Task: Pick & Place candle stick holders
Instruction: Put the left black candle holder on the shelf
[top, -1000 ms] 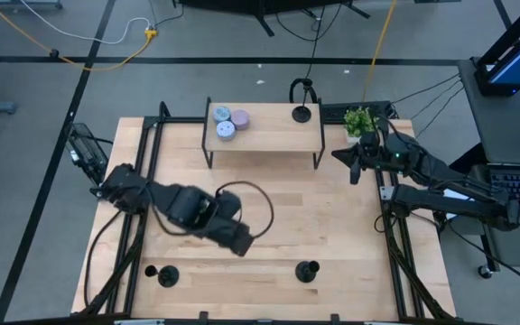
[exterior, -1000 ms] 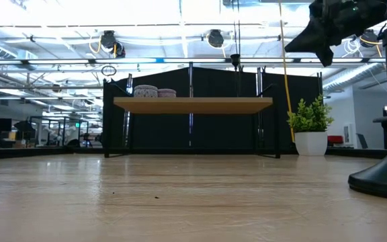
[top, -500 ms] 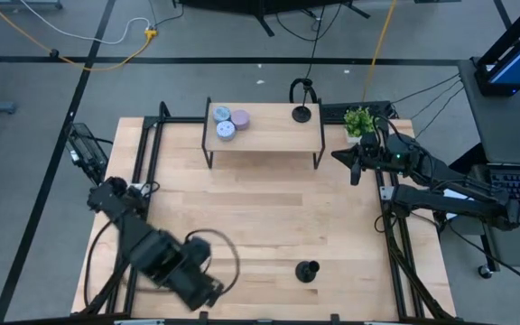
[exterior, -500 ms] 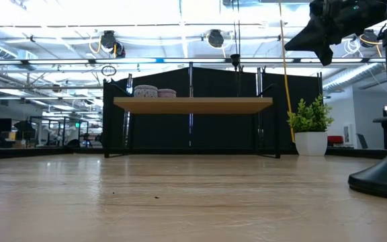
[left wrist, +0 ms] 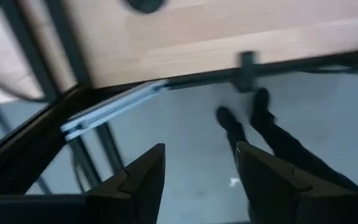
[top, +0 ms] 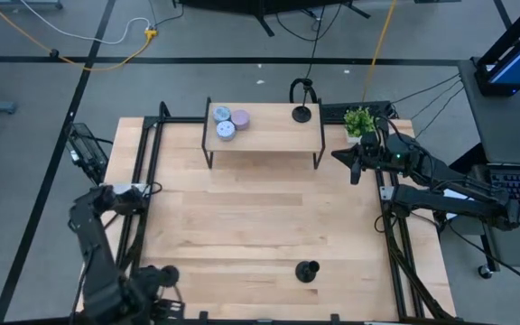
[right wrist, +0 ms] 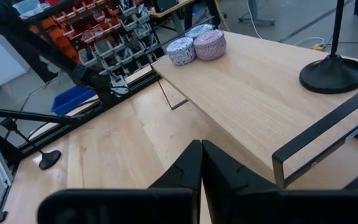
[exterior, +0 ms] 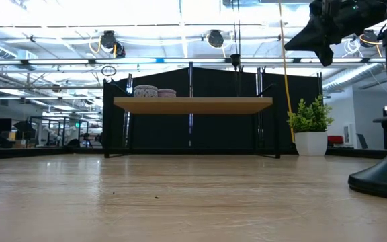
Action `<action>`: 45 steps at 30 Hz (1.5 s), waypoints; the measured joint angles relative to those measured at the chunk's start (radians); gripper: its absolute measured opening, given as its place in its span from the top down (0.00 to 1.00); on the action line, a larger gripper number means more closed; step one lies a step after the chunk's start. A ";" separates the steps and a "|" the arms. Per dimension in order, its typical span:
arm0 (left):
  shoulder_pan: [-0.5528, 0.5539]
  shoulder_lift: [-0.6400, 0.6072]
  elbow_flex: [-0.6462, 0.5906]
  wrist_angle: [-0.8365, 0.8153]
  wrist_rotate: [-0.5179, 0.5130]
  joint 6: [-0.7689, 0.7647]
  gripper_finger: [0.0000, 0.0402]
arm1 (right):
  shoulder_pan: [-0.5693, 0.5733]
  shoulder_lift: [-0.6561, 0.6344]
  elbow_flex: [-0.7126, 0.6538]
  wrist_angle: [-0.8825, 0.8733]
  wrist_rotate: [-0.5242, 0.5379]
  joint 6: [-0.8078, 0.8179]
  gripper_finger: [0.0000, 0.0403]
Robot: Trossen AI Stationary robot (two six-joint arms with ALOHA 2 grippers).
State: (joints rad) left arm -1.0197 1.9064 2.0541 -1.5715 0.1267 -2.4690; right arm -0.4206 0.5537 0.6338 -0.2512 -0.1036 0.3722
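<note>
Left gripper (left wrist: 197, 171) hung past the table's (top: 242, 217) near left corner when we looked, its fingers (left wrist: 143, 177) spread apart with nothing between them. Through that gap we saw only grey floor and a person's legs (left wrist: 272, 137) in dark trousers and shoes. From above, the left arm (top: 93, 248) ran down the table's left edge, and its wrist sat at the near corner, close beside one holder (top: 163, 274) whose round base showed at the arm's end; we could not tell whether they touched. The left wrist view caught a dark round shape (left wrist: 145, 5) on the wood, probably that same base, though we could not be sure.

A second holder (top: 307, 271) stood upright on the bare wood near the front edge, right of centre and well apart from both arms. The third holder (top: 301, 112) stood on the right end of the shelf (top: 269, 134) at the back of the table; the right wrist view showed its flat base and thin stem (right wrist: 334, 71). Three tins (top: 228, 122) sat together on the shelf's left end.

Right gripper (right wrist: 201, 163) waited in the air by the shelf's right end, near the plant (top: 359, 120), with its fingers pressed together and holding nothing.
</note>
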 joint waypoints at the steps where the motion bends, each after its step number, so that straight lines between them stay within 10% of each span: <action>1: -0.015 0.000 -0.020 0.002 0.010 -0.020 0.50 | 0.000 0.000 0.000 0.000 0.000 0.007 1.00; 45: -0.208 0.005 -0.445 0.034 -0.337 -0.002 0.50 | 0.000 0.000 0.000 0.080 0.001 0.088 1.00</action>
State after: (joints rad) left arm -1.2277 1.9118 1.6092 -1.5377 -0.2103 -2.4706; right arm -0.4206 0.5533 0.6334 -0.1714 -0.1023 0.4599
